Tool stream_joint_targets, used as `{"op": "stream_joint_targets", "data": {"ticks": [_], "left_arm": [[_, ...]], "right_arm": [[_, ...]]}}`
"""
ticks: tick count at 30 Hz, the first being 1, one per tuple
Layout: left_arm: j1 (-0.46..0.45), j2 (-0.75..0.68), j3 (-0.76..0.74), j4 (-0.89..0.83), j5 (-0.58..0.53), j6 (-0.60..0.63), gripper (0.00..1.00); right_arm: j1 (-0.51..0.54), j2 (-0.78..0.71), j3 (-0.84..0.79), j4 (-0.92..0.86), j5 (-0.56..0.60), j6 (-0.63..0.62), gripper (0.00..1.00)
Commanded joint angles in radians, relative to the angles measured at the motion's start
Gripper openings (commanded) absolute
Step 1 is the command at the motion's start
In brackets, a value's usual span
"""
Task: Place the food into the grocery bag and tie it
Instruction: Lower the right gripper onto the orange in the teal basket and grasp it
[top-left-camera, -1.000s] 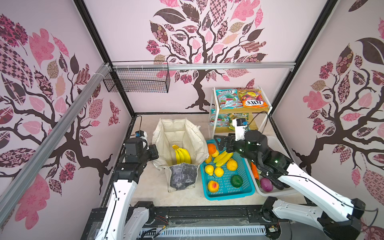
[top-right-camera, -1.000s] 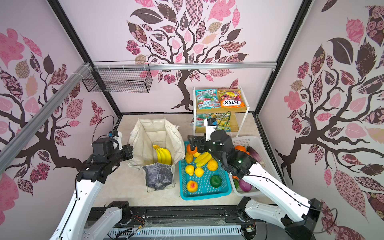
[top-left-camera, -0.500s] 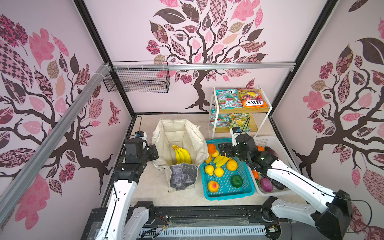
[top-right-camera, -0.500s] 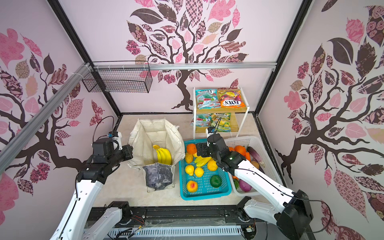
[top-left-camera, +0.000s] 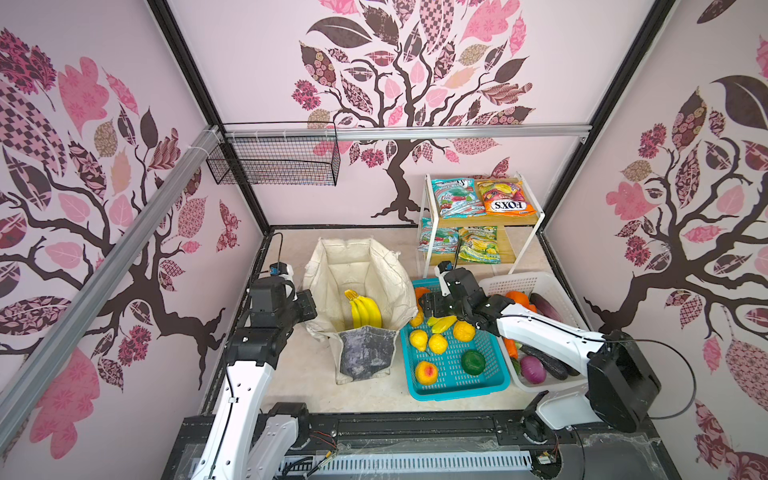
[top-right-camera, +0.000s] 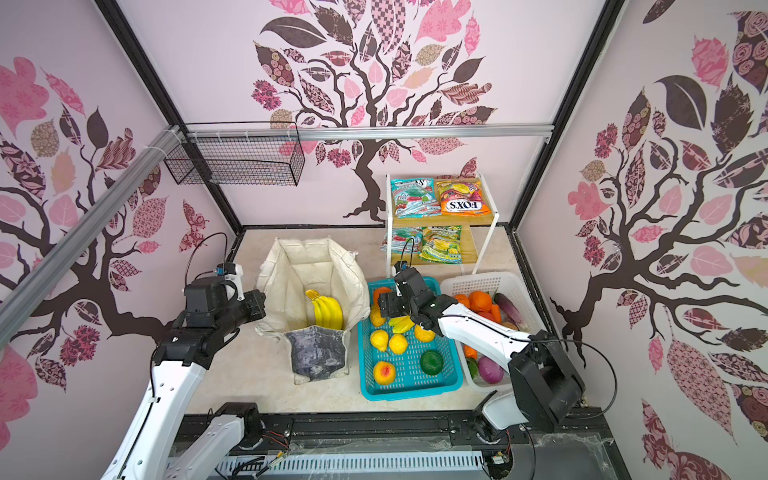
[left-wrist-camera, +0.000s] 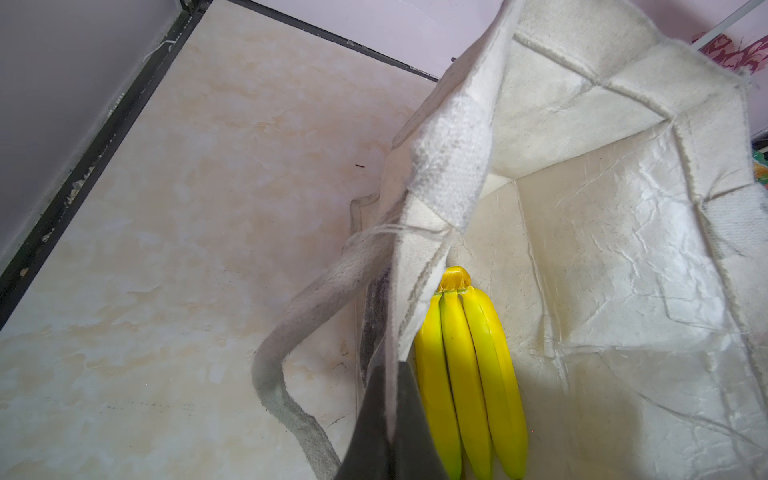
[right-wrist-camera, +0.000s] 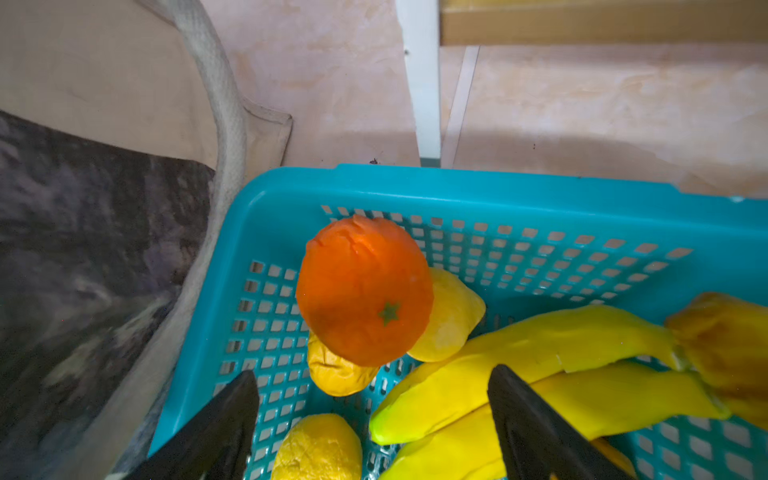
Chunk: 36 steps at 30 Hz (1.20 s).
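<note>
1. Your right gripper (right-wrist-camera: 372, 374) hangs over the far-left corner of the teal plastic mesh basket (top-left-camera: 457, 392), its jaws wide apart and empty.
2. The round orange toy fruit (right-wrist-camera: 363, 291) lies just ahead of those jaws, centred between them and perched on yellow toy lemons (right-wrist-camera: 451, 316). It is nearly round, so no long axis matters. I judge a straight reach forward and down suits it.
3. The right arm is much the nearer. The left works on the other side of the bag.
4. Your left gripper (left-wrist-camera: 392, 370) is clamped on the left rim of the large cream canvas tote (top-left-camera: 361, 266), holding its mouth open.
5. The yellow toy banana bunch (top-left-camera: 365, 311) already lies inside the tote, stem toward the far side.
6. The orange sits just beside the tote's right wall, so the carry goes leftward over that rim.
7. The glossy orange sweet packet (top-left-camera: 505, 199) on the white rack's (top-left-camera: 424, 232) top shelf reads "FOX'S", upside down in both top views. The glossy green-yellow sweet packet (top-left-camera: 480, 245) below it, and the tote's dark grey panel (top-left-camera: 363, 349), show nothing you can read.
</note>
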<state>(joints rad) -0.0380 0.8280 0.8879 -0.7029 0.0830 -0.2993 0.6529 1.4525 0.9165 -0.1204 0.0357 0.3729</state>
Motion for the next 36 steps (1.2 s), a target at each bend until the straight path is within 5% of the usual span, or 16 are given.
{"op": "stream_joint_targets", "data": {"ticks": [1,15,26,36], "left_arm": [[-0.001,-0.004,-0.022,0.019,0.006,-0.004,0.0],[-0.001,0.006,-0.022,0.016,0.008,0.0,0.0],[-0.002,0.007,-0.026,0.022,0.032,0.003,0.0],[-0.003,0.005,-0.025,0.019,0.034,0.003,0.0]], "right_arm": [[-0.003,0.064,0.054,0.043,0.001,-0.006,0.89],[-0.003,0.238,0.112,0.085,0.006,0.029,0.89],[-0.003,0.224,0.05,0.176,0.033,0.047,0.68],[-0.002,0.081,0.01,0.128,-0.002,0.078,0.62]]}}
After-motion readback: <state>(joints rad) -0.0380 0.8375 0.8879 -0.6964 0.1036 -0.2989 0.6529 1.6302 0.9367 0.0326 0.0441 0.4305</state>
